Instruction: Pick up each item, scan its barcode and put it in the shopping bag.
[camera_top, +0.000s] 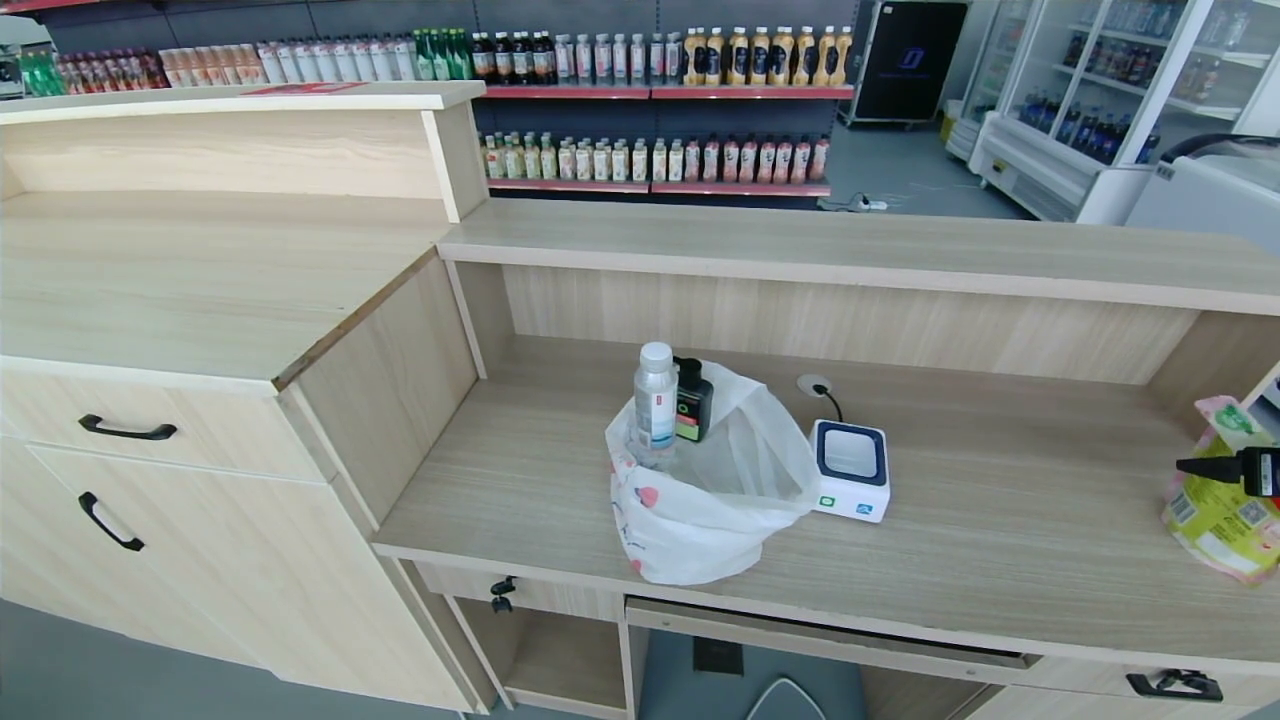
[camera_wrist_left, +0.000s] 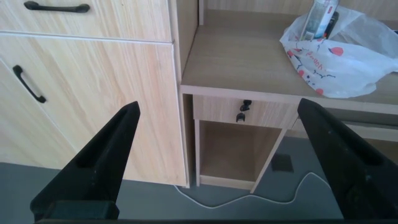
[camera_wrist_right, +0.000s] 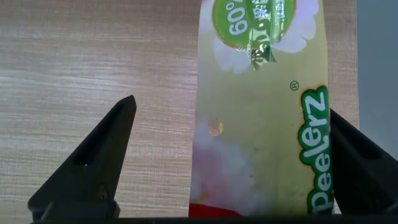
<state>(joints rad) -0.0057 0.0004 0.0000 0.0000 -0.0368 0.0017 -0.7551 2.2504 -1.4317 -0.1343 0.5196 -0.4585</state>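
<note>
A white shopping bag stands open at the middle of the counter. A clear water bottle and a dark bottle stand upright in it. Just to its right lies a white barcode scanner with a dark window. A yellow-green snack pouch lies at the counter's far right. My right gripper hovers open over the snack pouch, one finger on each side. My left gripper hangs open and empty above counter height, left of the shopping bag.
A taller cabinet with drawers stands on the left. A raised ledge runs along the counter's back. The scanner's cable leads into a round port. A drawer with a key sits under the counter's front edge.
</note>
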